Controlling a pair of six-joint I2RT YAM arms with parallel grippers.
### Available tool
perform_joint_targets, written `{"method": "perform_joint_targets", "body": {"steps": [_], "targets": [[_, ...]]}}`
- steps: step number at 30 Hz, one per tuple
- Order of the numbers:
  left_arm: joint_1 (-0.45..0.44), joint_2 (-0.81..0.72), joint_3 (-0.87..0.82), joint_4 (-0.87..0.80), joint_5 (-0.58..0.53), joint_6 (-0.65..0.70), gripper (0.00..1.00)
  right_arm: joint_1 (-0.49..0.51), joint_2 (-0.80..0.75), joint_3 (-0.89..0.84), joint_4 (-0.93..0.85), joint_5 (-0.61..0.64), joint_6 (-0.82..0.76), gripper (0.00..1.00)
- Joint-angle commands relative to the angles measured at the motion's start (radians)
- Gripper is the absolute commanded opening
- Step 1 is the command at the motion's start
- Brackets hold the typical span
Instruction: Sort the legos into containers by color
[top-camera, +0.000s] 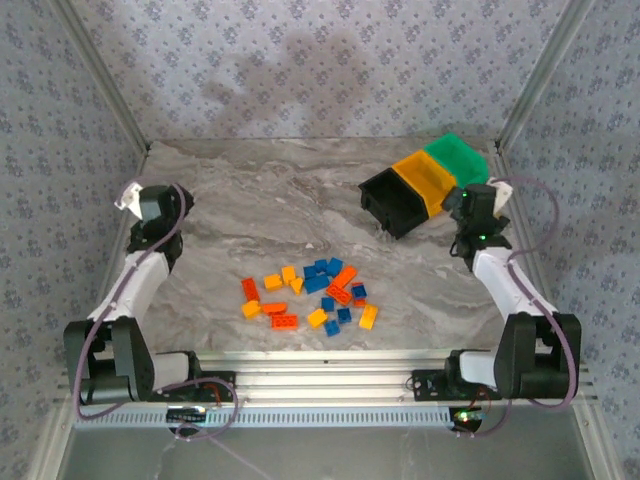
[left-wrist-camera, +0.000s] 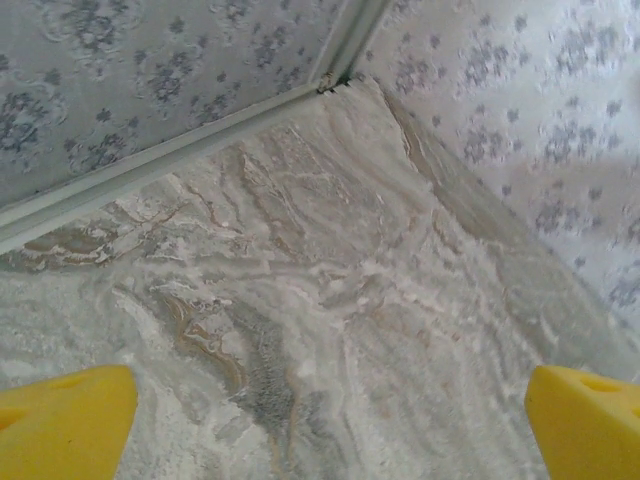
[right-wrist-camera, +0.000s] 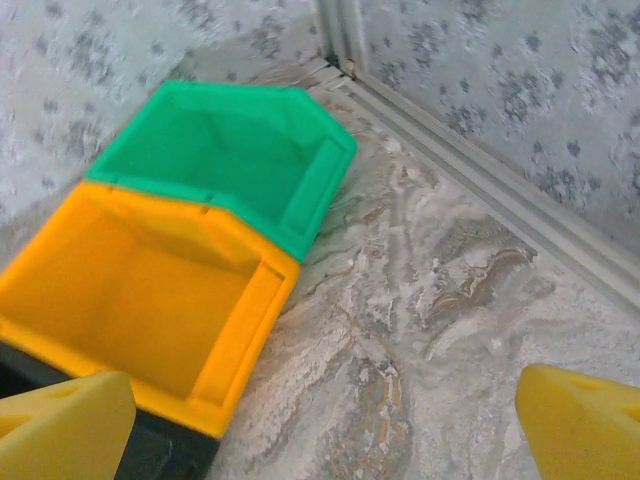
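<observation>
Opening position, and not 1 brick is sorted yet. The legos (top-camera: 310, 295) lie in a loose scatter on the desk (top-camera: 260, 200), front and centre between the 2 arms, with yellow-orange, red-orange and blue all mixed together. The 3 containers sit joined in a row at the far right: black bin (top-camera: 398, 205) nearest the pile, yellow-orange bin (top-camera: 425, 180) in the middle, green bin (top-camera: 458, 158) behind. What shows inside the last 2 is bare.

The left arm (top-camera: 140, 265) sits well off to the left. The left jaws stand wide apart over bare marble, fingertips (left-wrist-camera: 60, 420) at either edge of the wrist view. The right arm (top-camera: 500, 280) hovers just beside the bins, and the right jaws are likewise wide apart, holding nothing.

The step in hand looks like shifting the bins straight. It calls for the right arm to come down, straddle a bin's edge, then close and move the bins.
</observation>
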Motion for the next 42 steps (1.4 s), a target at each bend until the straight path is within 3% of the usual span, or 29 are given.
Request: {"method": "perform_joint_targets", "body": {"steps": [1,6,9,15,26,31,35,42], "targets": [[0.003,-0.008,0.020,-0.112,0.110,-0.117,1.00,-0.036,0.028,0.029,-0.078,-0.210,0.068,1.00],[-0.002,-0.044,-0.074,0.077,0.341,-0.159,1.00,-0.027,0.175,0.191,-0.176,-0.396,-0.108,1.00],[-0.031,-0.045,-0.071,0.069,0.448,-0.151,1.00,0.005,0.296,0.311,-0.253,-0.475,-0.192,1.00],[-0.144,-0.062,-0.040,-0.042,0.494,-0.098,0.97,0.087,0.483,0.500,-0.332,-0.450,-0.275,0.97],[-0.214,-0.157,-0.123,-0.080,0.519,-0.089,0.97,0.144,0.717,0.723,-0.447,-0.319,-0.318,0.83],[-0.230,-0.171,-0.146,-0.079,0.521,-0.085,0.97,0.171,0.765,0.767,-0.484,-0.299,-0.336,0.68],[-0.240,-0.174,-0.151,-0.077,0.521,-0.086,0.97,0.215,0.782,0.785,-0.498,-0.290,-0.335,0.49],[-0.258,-0.187,-0.163,-0.100,0.525,-0.104,0.98,0.319,0.797,0.817,-0.525,-0.251,-0.261,0.27]]}}
